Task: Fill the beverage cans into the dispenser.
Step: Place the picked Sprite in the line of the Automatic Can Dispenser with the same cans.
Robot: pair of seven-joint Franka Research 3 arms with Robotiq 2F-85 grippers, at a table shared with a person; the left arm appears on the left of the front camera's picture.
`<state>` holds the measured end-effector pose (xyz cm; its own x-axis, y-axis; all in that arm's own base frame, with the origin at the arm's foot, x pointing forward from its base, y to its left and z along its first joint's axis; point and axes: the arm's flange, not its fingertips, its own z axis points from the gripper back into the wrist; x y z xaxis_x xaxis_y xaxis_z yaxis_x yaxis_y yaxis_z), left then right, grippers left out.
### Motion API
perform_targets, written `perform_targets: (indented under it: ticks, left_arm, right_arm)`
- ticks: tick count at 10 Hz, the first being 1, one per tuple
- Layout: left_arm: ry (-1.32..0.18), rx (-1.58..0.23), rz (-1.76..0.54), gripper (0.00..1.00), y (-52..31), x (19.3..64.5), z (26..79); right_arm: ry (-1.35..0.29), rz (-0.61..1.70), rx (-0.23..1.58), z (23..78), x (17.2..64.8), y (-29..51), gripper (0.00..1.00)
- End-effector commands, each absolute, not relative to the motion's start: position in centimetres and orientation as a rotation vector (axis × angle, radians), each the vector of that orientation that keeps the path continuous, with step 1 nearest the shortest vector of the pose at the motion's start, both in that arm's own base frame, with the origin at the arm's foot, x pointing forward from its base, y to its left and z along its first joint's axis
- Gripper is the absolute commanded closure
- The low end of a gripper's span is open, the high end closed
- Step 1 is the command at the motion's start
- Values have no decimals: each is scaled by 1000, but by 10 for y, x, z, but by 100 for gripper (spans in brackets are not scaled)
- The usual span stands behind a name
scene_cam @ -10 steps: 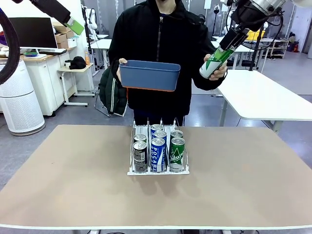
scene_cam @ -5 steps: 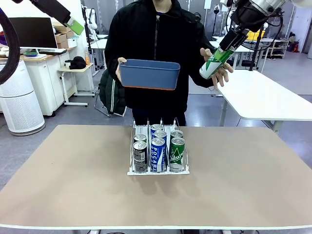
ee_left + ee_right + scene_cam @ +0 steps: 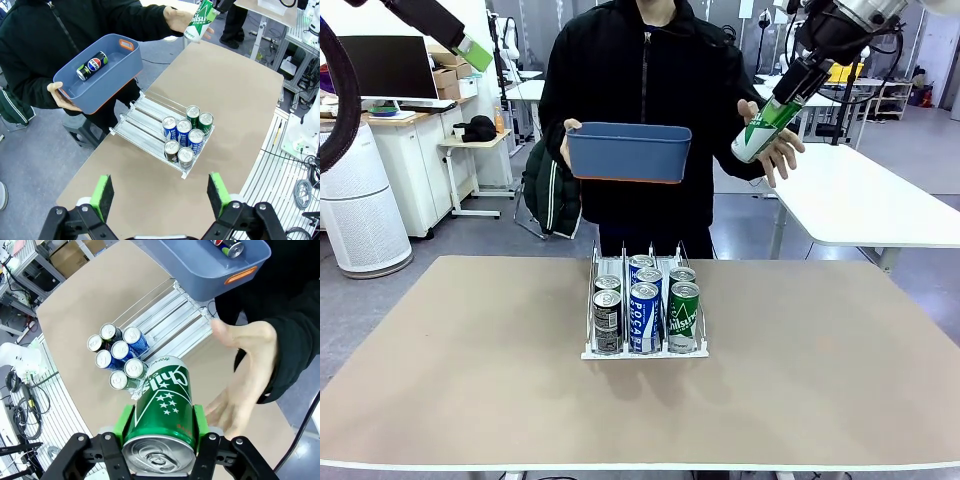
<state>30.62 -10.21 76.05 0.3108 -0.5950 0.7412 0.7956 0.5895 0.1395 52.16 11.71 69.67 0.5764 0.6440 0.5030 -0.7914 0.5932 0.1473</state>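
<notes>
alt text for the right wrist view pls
The right gripper is shut on a green can, a person's open hand close beside it. Below on the table, the white dispenser holds seven cans at one end; a blue tub with one can inside is at the top edge.

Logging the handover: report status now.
Left gripper open, empty, up high. Right gripper shut on green can, aloft. Dispenser holds seven cans, rear free. Person's open hand beside the can.

table (image 3: 440,380): tan top, bare at both ends | blue tub (image 3: 626,152): orange trim; aloft before person (image 3: 640,70) in black jacket | background: white table (image 3: 860,205) at right; white cylindrical unit (image 3: 360,215) at left; monitor (image 3: 385,66) on counter; black cap (image 3: 477,128) on side table
</notes>
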Motion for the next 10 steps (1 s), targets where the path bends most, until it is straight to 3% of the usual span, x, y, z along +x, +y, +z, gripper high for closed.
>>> perform_targets:
  ticks: [1, 4, 10]
  left_arm:
    - [-850, -289, -926, 0, -103, 306, 761]
    - [-850, -289, -926, 0, -103, 306, 761]
    - [-850, -289, -926, 0, -103, 306, 761]
  right_arm:
    - [-434, 877, 364, 702, 515, 110, 42]
    - [-424, 888, 371, 704, 511, 111, 42]
    - [-322, 980, 213, 689, 429, 89, 42]
